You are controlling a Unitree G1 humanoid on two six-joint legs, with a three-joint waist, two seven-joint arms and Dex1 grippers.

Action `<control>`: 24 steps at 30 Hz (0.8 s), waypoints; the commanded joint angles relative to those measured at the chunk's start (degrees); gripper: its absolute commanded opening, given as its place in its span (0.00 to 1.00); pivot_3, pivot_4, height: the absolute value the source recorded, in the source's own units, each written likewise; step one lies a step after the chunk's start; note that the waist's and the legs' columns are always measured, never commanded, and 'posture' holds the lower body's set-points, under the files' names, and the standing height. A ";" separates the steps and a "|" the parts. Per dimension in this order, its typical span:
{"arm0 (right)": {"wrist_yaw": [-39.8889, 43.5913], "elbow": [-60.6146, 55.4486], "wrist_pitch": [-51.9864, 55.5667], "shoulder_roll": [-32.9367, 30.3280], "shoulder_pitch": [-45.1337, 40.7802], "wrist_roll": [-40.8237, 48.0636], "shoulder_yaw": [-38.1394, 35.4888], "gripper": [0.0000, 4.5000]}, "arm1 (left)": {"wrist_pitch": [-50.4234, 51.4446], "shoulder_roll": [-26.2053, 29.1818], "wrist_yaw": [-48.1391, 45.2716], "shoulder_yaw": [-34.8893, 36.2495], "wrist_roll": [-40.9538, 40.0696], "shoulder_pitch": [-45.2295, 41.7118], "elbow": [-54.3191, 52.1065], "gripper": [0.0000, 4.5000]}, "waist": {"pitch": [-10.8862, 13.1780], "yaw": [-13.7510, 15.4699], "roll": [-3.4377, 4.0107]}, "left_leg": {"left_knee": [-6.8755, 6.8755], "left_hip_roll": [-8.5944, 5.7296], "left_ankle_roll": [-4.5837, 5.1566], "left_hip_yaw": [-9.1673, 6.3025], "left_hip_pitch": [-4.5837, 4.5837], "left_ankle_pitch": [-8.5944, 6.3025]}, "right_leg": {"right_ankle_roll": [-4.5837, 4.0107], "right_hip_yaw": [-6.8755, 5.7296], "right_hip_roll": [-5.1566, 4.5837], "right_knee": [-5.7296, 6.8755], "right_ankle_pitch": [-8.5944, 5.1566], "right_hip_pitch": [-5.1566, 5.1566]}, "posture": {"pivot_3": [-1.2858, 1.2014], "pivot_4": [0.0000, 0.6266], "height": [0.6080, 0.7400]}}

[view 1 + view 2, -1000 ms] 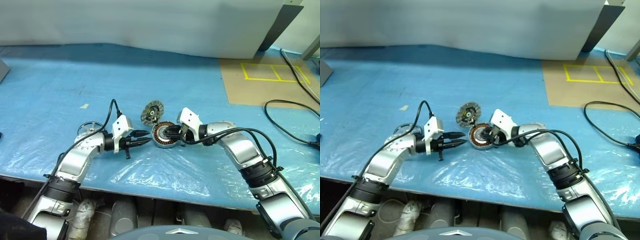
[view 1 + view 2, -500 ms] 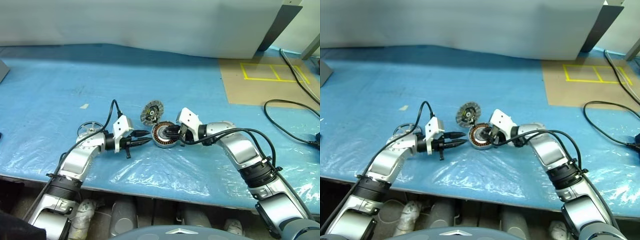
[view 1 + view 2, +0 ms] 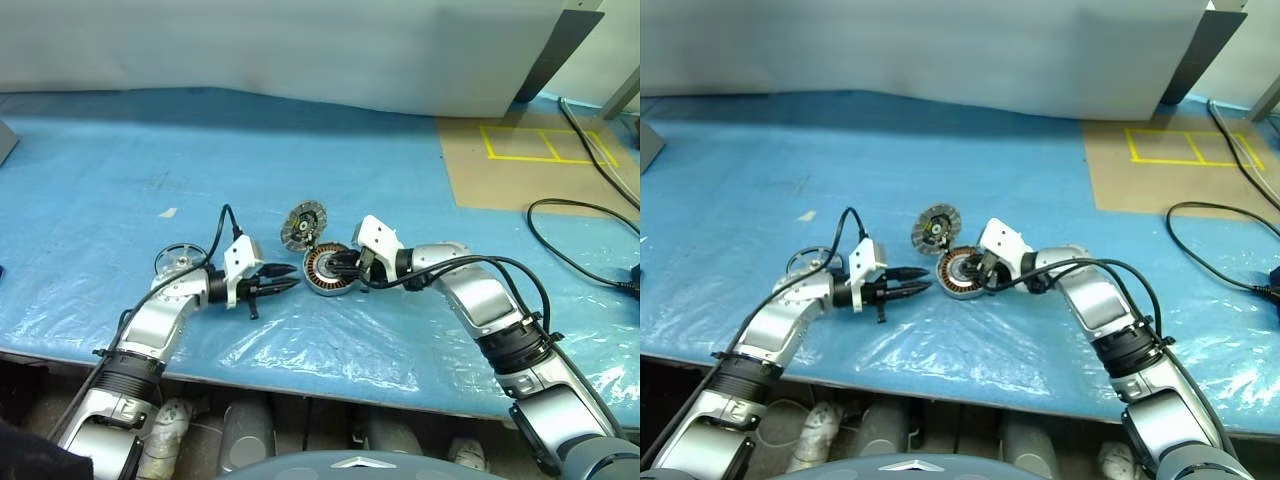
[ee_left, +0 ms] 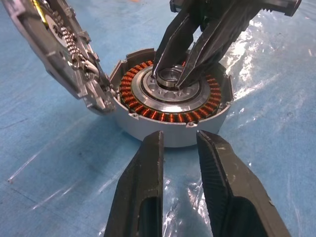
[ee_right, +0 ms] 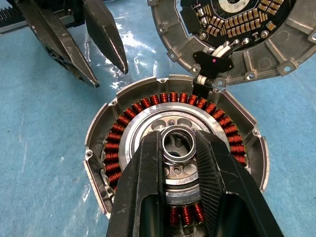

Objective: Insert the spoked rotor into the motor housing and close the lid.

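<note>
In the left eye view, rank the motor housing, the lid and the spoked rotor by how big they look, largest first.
1. Motor housing, slightly the largest.
2. Lid, propped up against the housing, a bit smaller.
3. Spoked rotor, partly hidden behind the left arm, so its rank is unsure.
All three look close in width.

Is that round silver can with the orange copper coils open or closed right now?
Open. The round silver can shows its copper coils, and its ribbed grey lid stands tipped up beside it.
</note>
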 commanded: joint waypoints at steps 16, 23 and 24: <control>-0.21 -3.97 2.12 1.12 -0.46 5.17 -6.07 0.47 | -1.46 -0.18 -0.94 0.65 -0.37 -0.57 0.12 0.24 | 0.00 0.01 0.00 | 0.10 0.00 0.00 -0.01 -0.01 0.00 | -0.01 0.03 -0.01 0.14 0.00 -0.04 | 0.52 0.24 1.00; -1.83 -1.92 1.41 4.03 0.03 4.06 -4.48 0.01 | -2.04 -0.21 -1.24 0.84 -0.25 -0.72 0.95 0.24 | 0.00 -0.03 0.00 | 0.07 0.01 0.00 0.00 -0.01 0.00 | -0.04 0.03 0.00 0.14 -0.02 -0.07 | 0.52 0.24 1.00; -1.89 -1.57 1.44 4.48 0.02 4.10 -4.35 0.01 | -2.06 -0.18 -1.25 0.88 -0.24 -0.73 1.01 0.24 | 0.00 -0.03 0.00 | 0.08 0.01 0.00 0.00 -0.02 0.00 | -0.03 0.03 0.00 0.14 -0.02 -0.07 | 0.52 0.24 1.00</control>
